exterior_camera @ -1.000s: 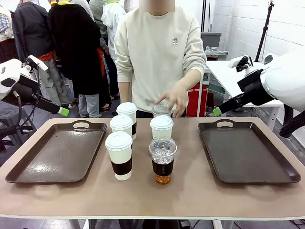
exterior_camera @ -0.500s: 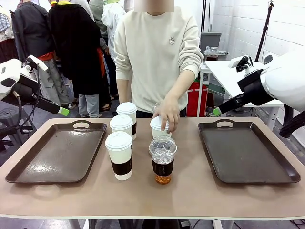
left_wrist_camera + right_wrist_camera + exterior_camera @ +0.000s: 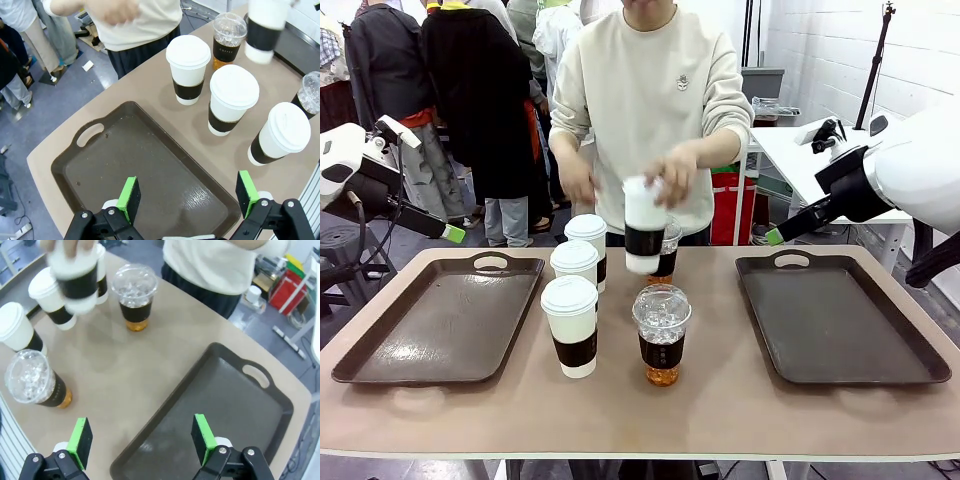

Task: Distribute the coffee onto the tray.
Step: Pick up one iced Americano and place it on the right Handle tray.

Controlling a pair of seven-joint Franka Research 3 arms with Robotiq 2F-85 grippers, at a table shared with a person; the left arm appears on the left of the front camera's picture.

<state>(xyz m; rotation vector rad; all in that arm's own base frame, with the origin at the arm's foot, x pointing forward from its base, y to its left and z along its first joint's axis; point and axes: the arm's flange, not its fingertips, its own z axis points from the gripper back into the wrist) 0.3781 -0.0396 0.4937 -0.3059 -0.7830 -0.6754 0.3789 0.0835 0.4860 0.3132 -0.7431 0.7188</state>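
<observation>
Your left gripper [image 3: 453, 233] and right gripper [image 3: 775, 236] hang raised near the side edges, fingers spread wide. At upper centre, a person's hand [image 3: 672, 175] holds a white cup [image 3: 643, 225] aloft.

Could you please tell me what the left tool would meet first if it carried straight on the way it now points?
Probably the bare floor of the left tray: the left tool points down onto it, open, with nothing between.

I see three white cups [image 3: 570, 325] upright; fourth white cup [image 3: 643, 225] held aloft at 12 o'clock of near clear cup [image 3: 662, 338], far clear cup [image 3: 669, 262] behind.
</observation>
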